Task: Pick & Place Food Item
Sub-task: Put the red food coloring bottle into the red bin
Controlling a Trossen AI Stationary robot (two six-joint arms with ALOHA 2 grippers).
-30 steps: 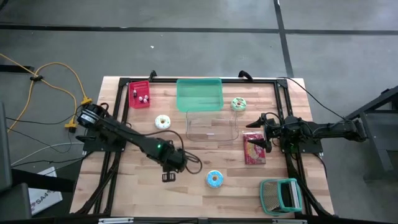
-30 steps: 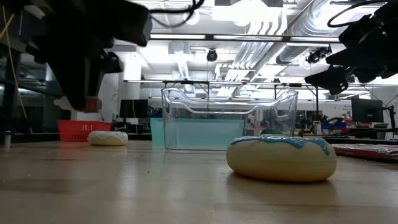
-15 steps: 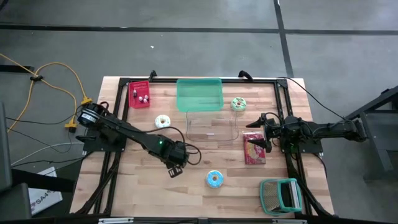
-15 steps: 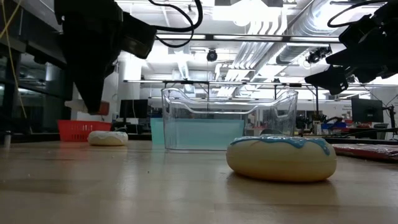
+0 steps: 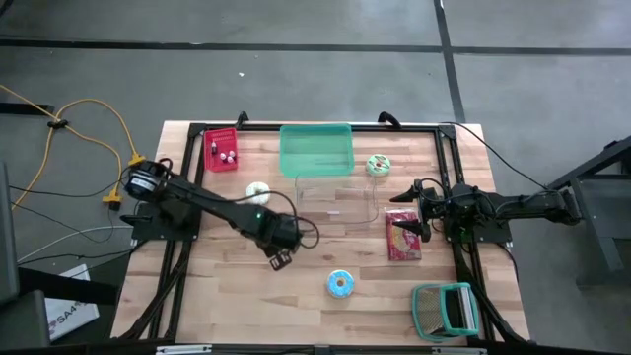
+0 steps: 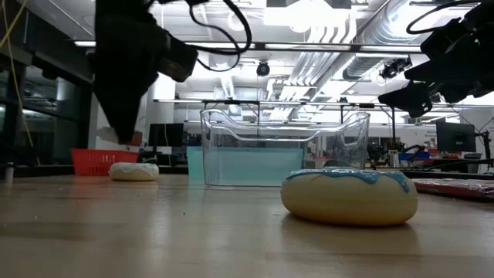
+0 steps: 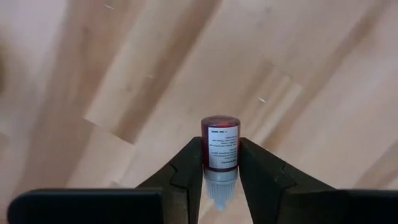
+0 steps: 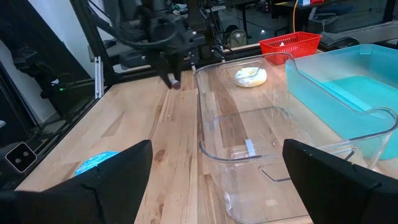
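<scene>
My left gripper (image 5: 281,258) points down over the bare wood, left of the clear container (image 5: 335,202), and is shut on a small red bottle (image 7: 219,146) with a white label. In the low view it hangs dark at the left (image 6: 123,127), well above the tabletop. My right gripper (image 8: 211,180) waits open at the table's right side (image 5: 414,209), facing the clear container (image 8: 249,134). A blue-iced donut (image 5: 339,284) lies on the wood near the front edge. My left gripper pinches the bottle between its two fingers, on the labelled sides (image 7: 205,163) near the pale cap end (image 7: 219,186). The fingers come from above, pointing down, and lie along the bottle. The red base points down past the fingertips, and the bottle is lifted clear of the table.
A teal bin (image 5: 315,150) stands behind the clear container. A red basket (image 5: 221,150) sits far left, with a white donut (image 5: 258,191) near it. A green donut (image 5: 378,164), a red packet (image 5: 402,237) and a teal rack (image 5: 444,308) are on the right.
My left gripper has carried the bottle toward the table's far edge and a little to the right, nearer the clear container. It has rolled about its downward axis while staying shut on the bottle.
</scene>
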